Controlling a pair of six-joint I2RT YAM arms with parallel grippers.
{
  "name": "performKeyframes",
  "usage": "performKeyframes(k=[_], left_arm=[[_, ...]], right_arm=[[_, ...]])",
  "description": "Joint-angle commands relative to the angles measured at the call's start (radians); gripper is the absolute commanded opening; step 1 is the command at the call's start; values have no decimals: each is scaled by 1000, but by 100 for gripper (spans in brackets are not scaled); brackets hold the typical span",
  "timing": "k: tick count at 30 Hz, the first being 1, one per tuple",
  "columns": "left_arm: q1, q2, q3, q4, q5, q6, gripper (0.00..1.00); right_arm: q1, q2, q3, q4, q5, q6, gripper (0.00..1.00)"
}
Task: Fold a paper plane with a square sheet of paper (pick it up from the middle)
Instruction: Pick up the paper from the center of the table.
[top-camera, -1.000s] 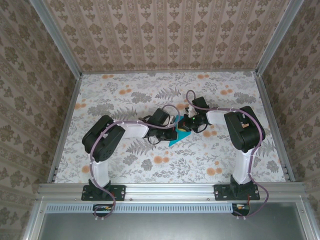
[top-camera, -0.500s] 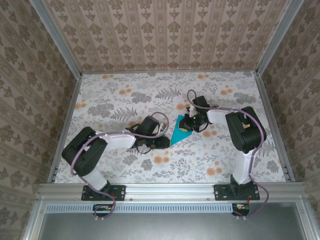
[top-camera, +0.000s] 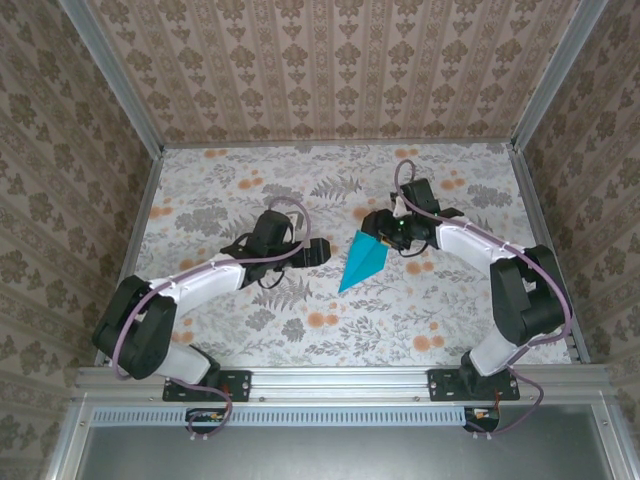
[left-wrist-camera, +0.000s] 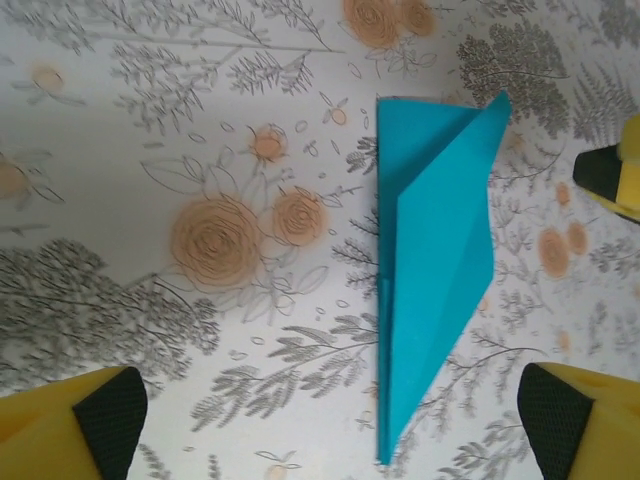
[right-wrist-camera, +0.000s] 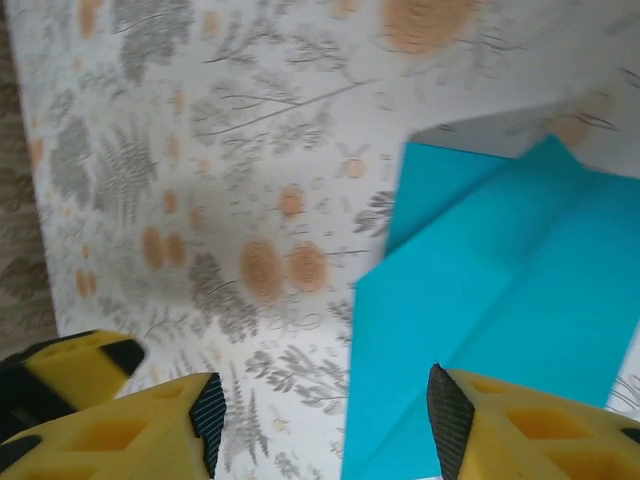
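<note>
**Teal paper plane lying flat between two open grippers**

The paper plane (top-camera: 360, 263) (left-wrist-camera: 430, 290) (right-wrist-camera: 480, 300) is seen lying near the middle of the floral table (top-camera: 450, 320). Its long axis is set slantwise, with the sharp point aimed at the near edge and slightly left, and the wide tail toward the far right corner. The left gripper (top-camera: 318, 250) (left-wrist-camera: 332, 410) is spread wide beside its left flank, apart from it. The right gripper (top-camera: 375, 228) (right-wrist-camera: 328, 425) is parted over the tail, gripping nothing.

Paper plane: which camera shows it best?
Left wrist: the whole paper plane lies in frame, large, folds sharp. Top external shows the paper plane whole but small; right wrist crops the paper plane at the frame edge.
</note>
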Motion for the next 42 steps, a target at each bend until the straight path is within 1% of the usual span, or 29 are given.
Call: performKeyframes(k=[1, 4, 9, 13, 15, 17, 21, 24, 27, 29, 32, 36, 39, 40, 41, 42], left_arm=[[20, -28, 31, -68, -56, 64, 100], [36, -28, 25, -65, -55, 54, 100], [62, -17, -1, -27, -18, 10, 100], [96, 1, -19, -7, 47, -29, 100], [115, 8, -33, 5, 83, -47, 100], [128, 12, -45, 17, 113, -65, 100], [145, 30, -53, 35, 151, -101, 100], [158, 44, -51, 36, 184, -152, 100], [165, 56, -57, 53, 221, -189, 100], [166, 60, -60, 59, 244, -200, 100], [166, 59, -57, 77, 293, -209, 100], [162, 47, -64, 148, 375, -240, 100], [146, 36, -63, 205, 427, -254, 100], [138, 36, -59, 213, 428, -254, 100], [129, 38, -50, 216, 461, -251, 100], [122, 43, -40, 220, 472, -245, 100]], right_arm=[[-1, 15, -51, 26, 72, 75, 61], [5, 56, -48, 50, 49, 88, 58], [27, 135, -20, 108, -37, 98, 50], [43, 181, 0, 125, -65, 103, 46], [45, 186, -14, 179, -94, 115, 42], [47, 191, -29, 219, -108, 123, 41], [48, 234, -46, 265, -131, 160, 32], [46, 242, -76, 339, -144, 188, 29], [45, 232, -82, 361, -142, 190, 18], [40, 206, -92, 390, -148, 192, 14], [27, 157, -112, 474, -193, 197, 11], [20, 120, -109, 609, -341, 235, 12], [22, 119, -98, 732, -433, 321, 12], [24, 122, -93, 762, -450, 349, 12], [26, 124, -88, 793, -468, 381, 13], [29, 128, -78, 819, -481, 404, 13]])
